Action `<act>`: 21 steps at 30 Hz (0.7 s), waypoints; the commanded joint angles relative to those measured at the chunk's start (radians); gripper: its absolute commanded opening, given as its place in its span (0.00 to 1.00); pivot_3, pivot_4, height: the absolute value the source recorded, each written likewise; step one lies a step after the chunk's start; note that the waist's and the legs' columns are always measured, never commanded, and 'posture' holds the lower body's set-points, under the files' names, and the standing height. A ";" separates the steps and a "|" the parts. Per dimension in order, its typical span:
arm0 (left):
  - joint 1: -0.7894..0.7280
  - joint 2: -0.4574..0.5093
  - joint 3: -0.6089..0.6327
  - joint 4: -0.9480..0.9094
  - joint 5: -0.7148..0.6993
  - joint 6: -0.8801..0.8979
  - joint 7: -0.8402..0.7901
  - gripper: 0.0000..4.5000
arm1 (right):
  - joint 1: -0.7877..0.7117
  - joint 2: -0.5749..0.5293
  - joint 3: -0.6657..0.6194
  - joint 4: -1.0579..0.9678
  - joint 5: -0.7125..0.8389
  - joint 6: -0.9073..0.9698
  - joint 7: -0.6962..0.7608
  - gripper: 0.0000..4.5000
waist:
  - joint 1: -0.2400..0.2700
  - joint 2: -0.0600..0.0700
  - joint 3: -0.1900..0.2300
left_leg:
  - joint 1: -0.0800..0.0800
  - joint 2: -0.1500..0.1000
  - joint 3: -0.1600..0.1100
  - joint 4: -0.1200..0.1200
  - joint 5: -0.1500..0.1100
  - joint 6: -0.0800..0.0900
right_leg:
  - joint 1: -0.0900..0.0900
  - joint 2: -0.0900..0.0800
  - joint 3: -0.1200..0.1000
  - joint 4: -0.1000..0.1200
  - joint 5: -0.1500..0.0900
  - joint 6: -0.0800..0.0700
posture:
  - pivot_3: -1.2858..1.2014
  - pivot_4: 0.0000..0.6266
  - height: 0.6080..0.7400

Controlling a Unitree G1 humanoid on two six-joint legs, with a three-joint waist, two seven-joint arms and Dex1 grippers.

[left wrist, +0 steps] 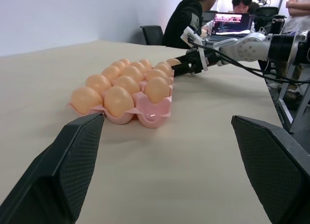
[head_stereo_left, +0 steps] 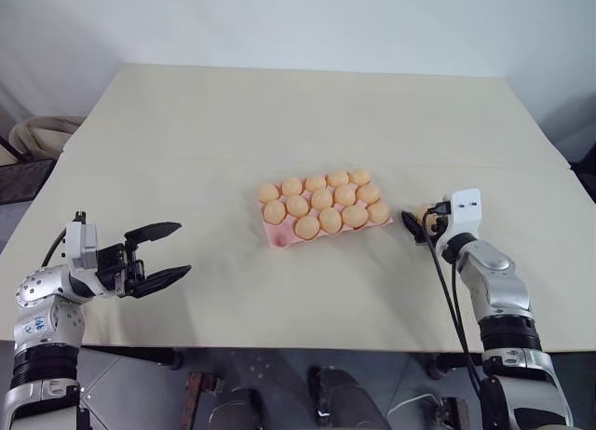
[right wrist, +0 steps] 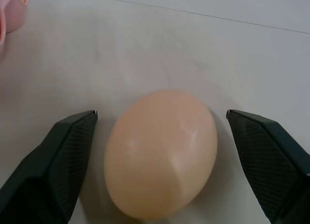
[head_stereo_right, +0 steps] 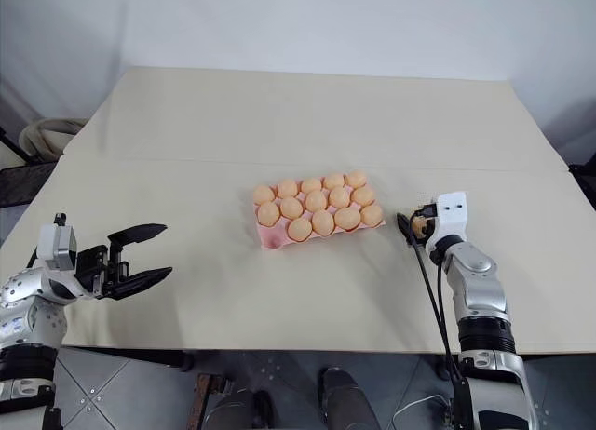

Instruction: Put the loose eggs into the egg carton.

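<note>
From my station: egg carton [head_stereo_left: 279, 235] sits mid-desk [head_stereo_left: 279, 114], pink. I count fourteen eggs in its cups; one corner cup nearest the left arm is bare. One loose egg [right wrist: 161, 152] lies on the desk right of the carton, apart from it, between the spread fingers [right wrist: 55, 170] of the right tool [right wrist: 160, 161], which flank it with a gap each side, not gripping. Left tool [head_stereo_left: 163, 255] hangs released, jaws wide, above the desk's near left part, well apart from the carton. No legible writing on carton or eggs.
</note>
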 commanded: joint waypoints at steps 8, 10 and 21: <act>-0.009 -0.013 0.019 -0.027 0.005 -0.009 -0.026 1.00 | -0.002 -0.005 -0.005 -0.038 0.005 0.003 -0.006 0.42 | 0.000 0.000 0.000 | 0.000 0.000 0.000 0.000 0.000 0.000 | 0.000 0.000 0.000 0.001 0.000 0.000 | 0.52 0.24 1.00; -0.012 -0.014 0.019 -0.024 0.006 -0.009 -0.027 1.00 | 0.005 -0.010 -0.003 -0.081 0.009 0.013 0.004 0.40 | 0.000 0.000 0.000 | 0.000 0.000 0.000 0.000 0.000 0.000 | 0.000 0.000 0.000 0.001 0.000 0.000 | 0.52 0.24 1.00; -0.030 -0.024 0.013 -0.010 0.014 -0.010 -0.030 1.00 | -0.067 0.006 0.132 -0.584 0.101 0.351 0.062 0.40 | -0.014 0.002 0.001 | 0.001 0.001 -0.001 0.000 0.000 0.001 | -0.001 0.000 0.000 0.004 0.000 0.000 | 0.52 0.24 1.00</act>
